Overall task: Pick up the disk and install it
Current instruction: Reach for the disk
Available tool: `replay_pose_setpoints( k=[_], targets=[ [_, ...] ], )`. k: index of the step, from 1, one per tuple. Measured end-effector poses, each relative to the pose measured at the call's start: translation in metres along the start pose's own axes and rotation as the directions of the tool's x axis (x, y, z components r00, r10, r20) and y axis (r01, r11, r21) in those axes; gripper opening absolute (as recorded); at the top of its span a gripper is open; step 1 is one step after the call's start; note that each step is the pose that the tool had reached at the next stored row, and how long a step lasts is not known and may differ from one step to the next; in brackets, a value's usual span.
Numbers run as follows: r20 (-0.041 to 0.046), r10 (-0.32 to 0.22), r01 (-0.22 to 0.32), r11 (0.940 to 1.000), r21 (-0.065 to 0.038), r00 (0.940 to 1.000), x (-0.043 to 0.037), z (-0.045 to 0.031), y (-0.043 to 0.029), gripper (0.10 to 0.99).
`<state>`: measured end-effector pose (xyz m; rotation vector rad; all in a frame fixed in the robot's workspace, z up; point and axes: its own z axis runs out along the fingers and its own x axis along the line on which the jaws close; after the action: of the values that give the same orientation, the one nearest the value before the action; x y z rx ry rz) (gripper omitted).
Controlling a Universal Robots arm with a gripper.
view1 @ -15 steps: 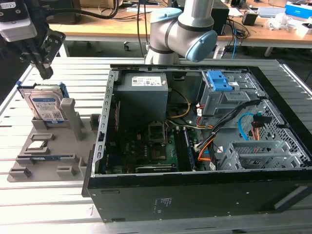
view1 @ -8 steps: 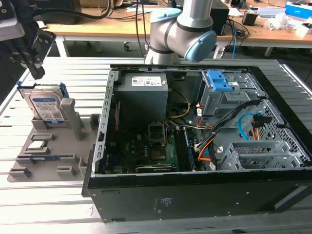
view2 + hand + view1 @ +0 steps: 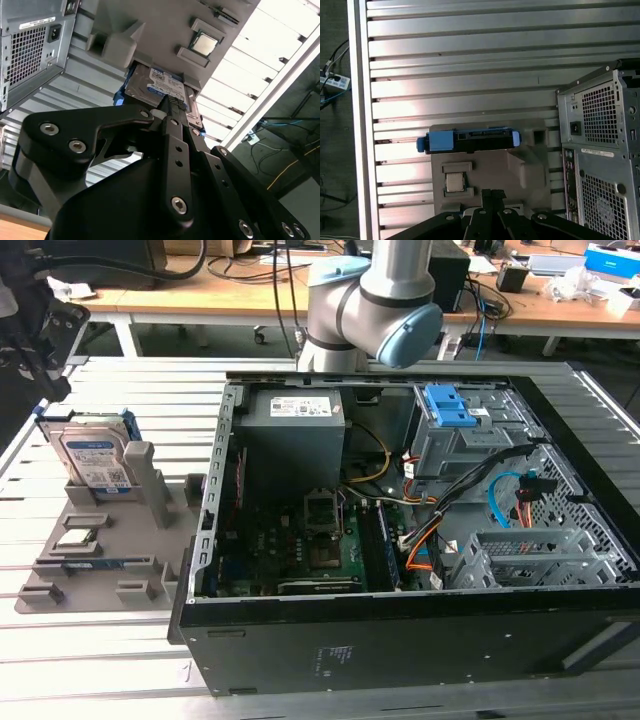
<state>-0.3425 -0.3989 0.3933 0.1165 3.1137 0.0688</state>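
Disk (image 3: pixel 95 455) is stood on edge in a slot of the grey holder tray (image 3: pixel 120 542) at the exterior view's left, label facing out, blue rails at its sides. Hand (image 3: pixel 493 193) is pointed down over the tray in the first wrist view, fingers pressed together w/ nothing between; no contact w/ disk is seen. A processor chip (image 3: pixel 77 537) is seated in the tray near the disk. Tray and open PC case (image 3: pixel 400 635) are laid side by side on the slatted tabletop (image 3: pixel 100 665). Inside the case a grey power-supply box (image 3: pixel 295 440) is seen, then a blue-latched cage (image 3: pixel 450 415). Arm (image 3: pixel 375 295), grey w/ light-blue caps, is bent behind the case.
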Motion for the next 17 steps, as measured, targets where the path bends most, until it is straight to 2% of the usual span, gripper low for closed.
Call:
replay_pose_setpoints(
  k=[12,17],
  targets=[
    [0.0001,0.000,0.000,1.0000,0.000,1.0000,0.0290,-0.0007,-0.0022,0.106],
    [0.0001,0.000,0.000,1.0000,0.000,1.0000,0.0462,-0.0012,-0.0034,0.106]
  ],
)
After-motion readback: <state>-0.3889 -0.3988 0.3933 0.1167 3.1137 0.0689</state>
